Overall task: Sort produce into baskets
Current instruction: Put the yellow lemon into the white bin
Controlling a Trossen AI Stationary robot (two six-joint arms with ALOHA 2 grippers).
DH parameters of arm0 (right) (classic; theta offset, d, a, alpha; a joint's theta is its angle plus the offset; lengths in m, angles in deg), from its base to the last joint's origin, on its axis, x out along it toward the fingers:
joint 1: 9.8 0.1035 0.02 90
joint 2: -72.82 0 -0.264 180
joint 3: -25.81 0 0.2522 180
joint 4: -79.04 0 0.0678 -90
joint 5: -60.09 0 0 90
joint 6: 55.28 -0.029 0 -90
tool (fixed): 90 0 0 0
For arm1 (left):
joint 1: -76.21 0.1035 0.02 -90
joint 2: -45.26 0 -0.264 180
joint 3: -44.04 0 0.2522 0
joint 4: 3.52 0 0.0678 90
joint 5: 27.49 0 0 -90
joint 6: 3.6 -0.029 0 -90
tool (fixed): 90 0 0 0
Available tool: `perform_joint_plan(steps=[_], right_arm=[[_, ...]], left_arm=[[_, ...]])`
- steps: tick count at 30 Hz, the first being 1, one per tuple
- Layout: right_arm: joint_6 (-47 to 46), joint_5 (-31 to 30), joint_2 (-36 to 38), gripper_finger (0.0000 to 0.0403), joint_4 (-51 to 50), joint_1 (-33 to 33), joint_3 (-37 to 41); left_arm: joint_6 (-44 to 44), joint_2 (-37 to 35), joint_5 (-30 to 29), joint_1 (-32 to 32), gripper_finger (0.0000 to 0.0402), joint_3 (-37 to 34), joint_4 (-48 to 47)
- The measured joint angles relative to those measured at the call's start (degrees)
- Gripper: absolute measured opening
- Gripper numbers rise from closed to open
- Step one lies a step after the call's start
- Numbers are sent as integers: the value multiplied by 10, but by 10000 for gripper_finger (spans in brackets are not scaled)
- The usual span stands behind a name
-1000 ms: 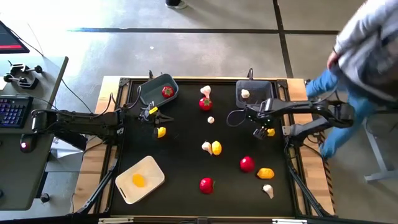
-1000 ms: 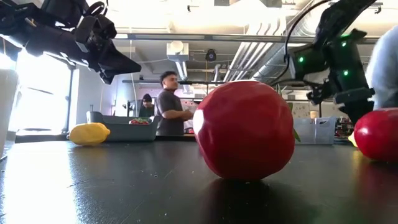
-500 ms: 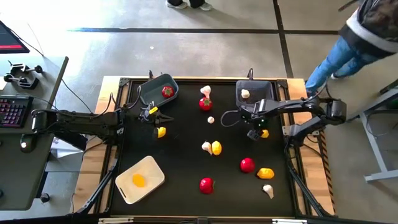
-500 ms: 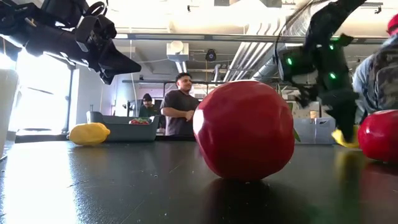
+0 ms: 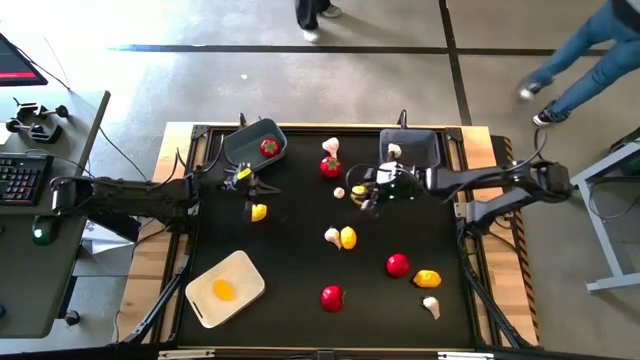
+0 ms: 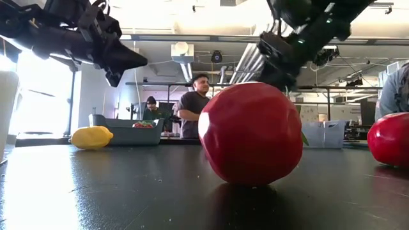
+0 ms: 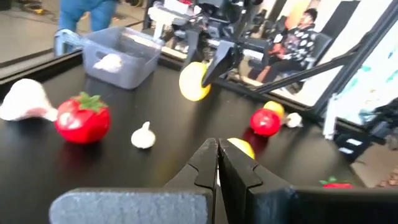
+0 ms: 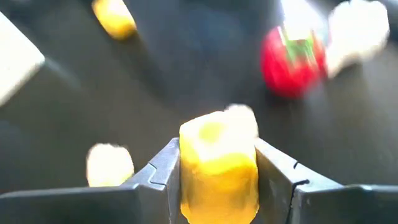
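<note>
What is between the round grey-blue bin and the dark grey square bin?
In the high view, a whitish garlic bulb sits between the grey-blue bin and dark grey bin, a red tomato just below it.

a big red round piece (image 6: 250, 133) sits closest on the dark table (image 6: 128, 191). another red piece (image 6: 388, 138) lies at its right edge, and a lemon (image 6: 91, 137) far left before a grey bin (image 6: 124, 130).
</note>
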Motion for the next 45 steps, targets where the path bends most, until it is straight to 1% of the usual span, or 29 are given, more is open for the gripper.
perform_joint_plan(steps=[5, 8, 13, 15, 17, 20, 22, 27, 32, 35, 36, 39, 45], right_arm=[[60, -5, -53, 129, 219, 14, 0], [70, 4, -86, 129, 317, 16, 0], [82, 10, -129, 130, 439, 16, 0], [90, 10, -137, 130, 483, 16, 0], [94, 10, -139, 130, 517, 14, 0], [98, 10, -139, 130, 548, 13, 0], [92, 9, -139, 130, 568, 10, 0], [62, -21, -139, 131, 586, 8, 0], [46, -24, -139, 131, 605, 8, 0], [34, -51, -139, 131, 610, 8, 0], [31, -56, -139, 131, 610, 8, 0], [19, -66, -139, 131, 611, 7, 0], [14, -67, -139, 131, 613, 7, 0]], left_arm=[[11, 36, 1, 0, 3, 0, 47], [-19, 60, -1, -4, 20, 15, 50], [-71, 105, -2, -17, 75, 52, 51], [-87, 123, -19, -22, 102, 68, 53], [-103, 138, -51, -28, 129, 81, 49], [-143, 157, -114, -37, 169, 97, 47], [-165, 166, -145, -44, 195, 109, 49], [-190, 189, -225, -66, 246, 130, 50], [-197, 222, -305, -81, 275, 149, 67], [-210, 237, -343, -88, 282, 159, 91], [-214, 242, -351, -91, 282, 161, 104], [-221, 260, -348, -100, 283, 178, 131], [-212, 314, -323, -102, 283, 232, 134]])
